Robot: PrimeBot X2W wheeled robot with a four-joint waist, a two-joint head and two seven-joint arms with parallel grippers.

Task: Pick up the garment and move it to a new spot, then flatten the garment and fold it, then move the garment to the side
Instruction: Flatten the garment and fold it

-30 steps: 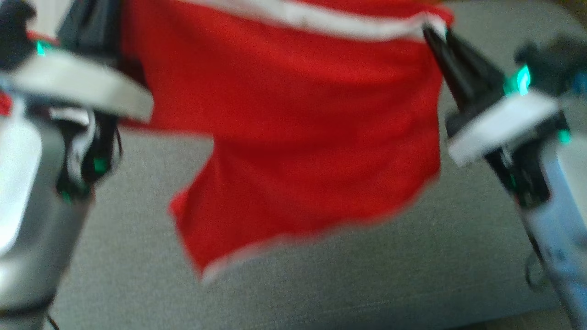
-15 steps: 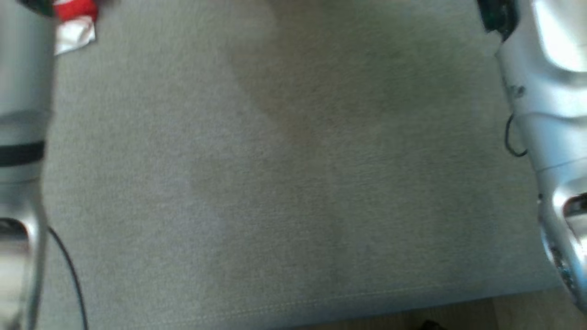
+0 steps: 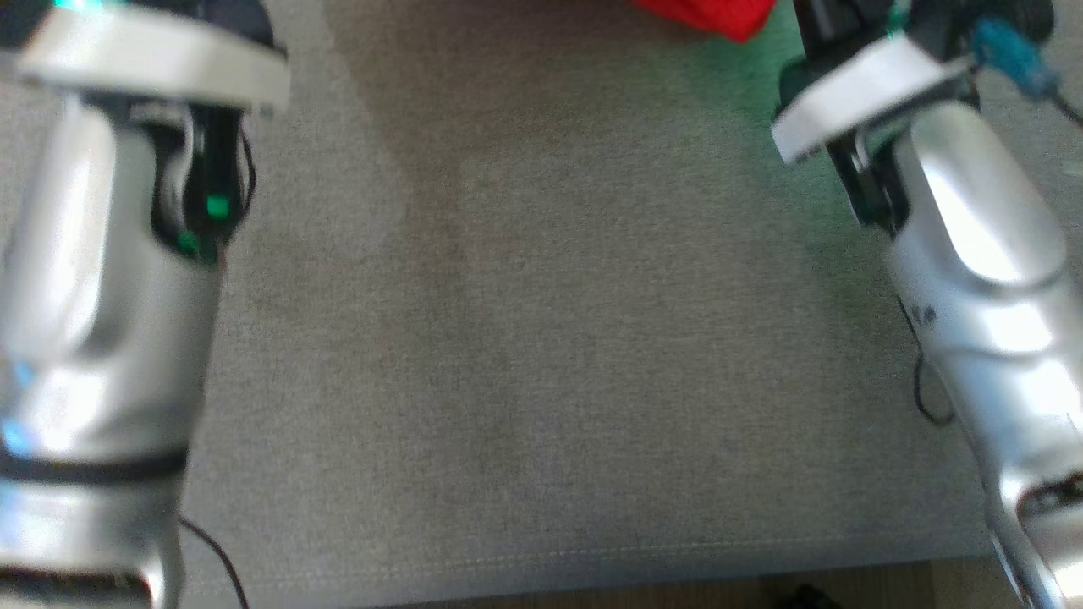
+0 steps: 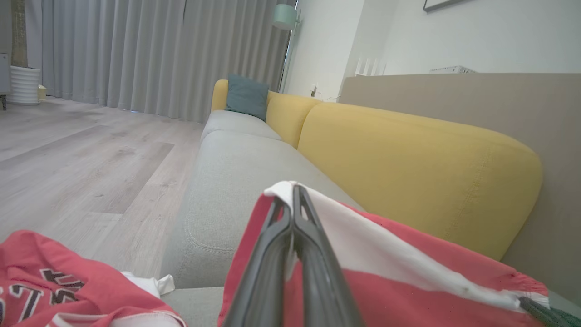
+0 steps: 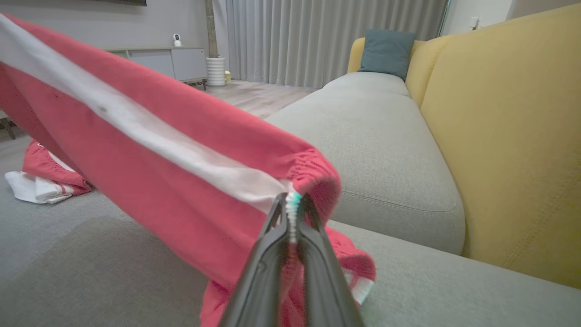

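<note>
1. The garment [image 5: 159,204], red with a white band [image 5: 136,129] along one edge, hangs in the air. It is strung between the two grippers and is clear of the grey seat cushion [image 3: 541,338] beneath them.
2. The right gripper [image 5: 292,202] has its fingers pressed together on the gathered end of the band. The cloth bunches just past its tips and drops away below them.
3. The left gripper [image 4: 292,195] is pinched the same way on the band's other end, with white fabric poking out just beyond its tips.
4. The long axis follows the band, which runs fairly taut from one gripper's tips to the other's. In the right wrist view it leads off up and to the left of the fingers. In the left wrist view it slopes down to their right. The banded edge is uppermost, and the rest hangs down with the free end pointing toward the cushion.
5. As I judge it, the step in hand is the carry to a new spot, and flattening has not yet begun.
6. The next move calls for lowering both grippers together without narrowing the gap between them. That way the hanging end meets the cushion first and the cloth spreads instead of heaping.
7. Further out, a yellow backrest [image 4: 408,159] rises to the right of the left gripper's fingers. A second red garment [image 4: 41,281] with lettering lies crumpled to their lower left.
</note>
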